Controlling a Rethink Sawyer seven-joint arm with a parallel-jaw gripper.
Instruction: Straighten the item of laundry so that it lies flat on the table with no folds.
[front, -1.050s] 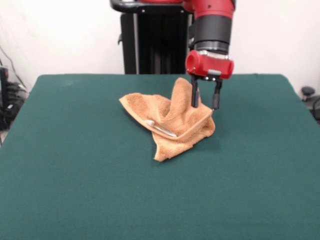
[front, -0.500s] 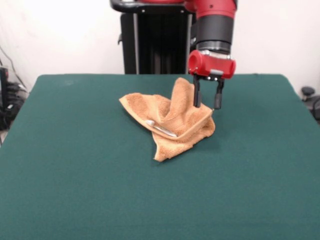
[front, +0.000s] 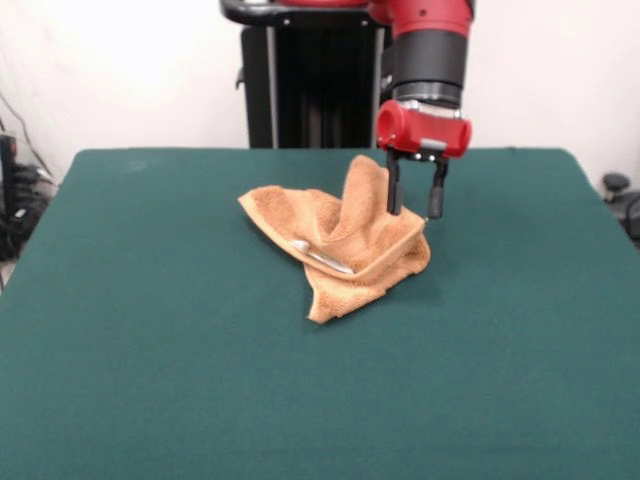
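One small orange-tan terry towel (front: 345, 240) lies crumpled near the middle of the dark green felt-covered table (front: 150, 380), a ridge standing up at its far side. We judge it soft, light, limp and grippy; a loose corner suits pinching. Our black two-fingered gripper (front: 413, 211) hangs parted and empty beside the ridge.

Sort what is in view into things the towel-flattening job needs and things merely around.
Needed for the job:
towel, crumpled with folds
green table
gripper, open, beside the towel's raised peak

Merely around:
black pedestal
cables off the table's edge
dark object at the opposite edge
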